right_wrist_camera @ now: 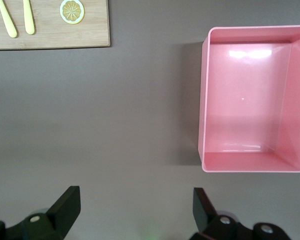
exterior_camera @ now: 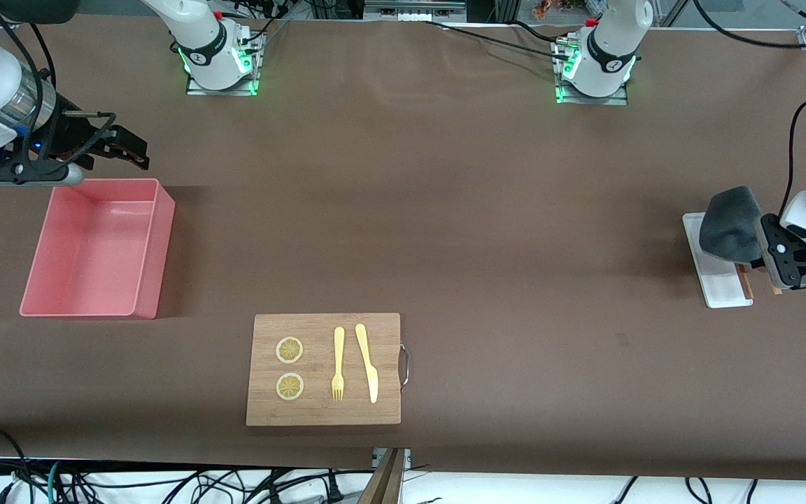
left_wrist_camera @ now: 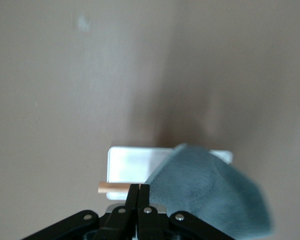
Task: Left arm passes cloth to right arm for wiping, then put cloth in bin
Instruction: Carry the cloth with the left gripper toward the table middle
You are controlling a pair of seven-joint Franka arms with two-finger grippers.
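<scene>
My left gripper [exterior_camera: 760, 245] is shut on the dark grey cloth [exterior_camera: 728, 222] and holds it in the air over the narrow white tray [exterior_camera: 721, 288] at the left arm's end of the table. In the left wrist view the fingers [left_wrist_camera: 145, 192] are pressed together, and the cloth [left_wrist_camera: 210, 192] hangs from them over the tray [left_wrist_camera: 135, 162]. My right gripper [exterior_camera: 129, 150] is open and empty, over the table beside the pink bin [exterior_camera: 165, 210]. The right wrist view shows its fingers wide apart [right_wrist_camera: 135, 200] and the bin [right_wrist_camera: 204, 100] holding nothing.
A wooden board [exterior_camera: 319, 413] with two lemon slices, a yellow fork and a yellow knife lies nearer the front camera, mid-table; its corner shows in the right wrist view [right_wrist_camera: 65, 37]. A thin wooden stick [left_wrist_camera: 112, 187] lies by the tray.
</scene>
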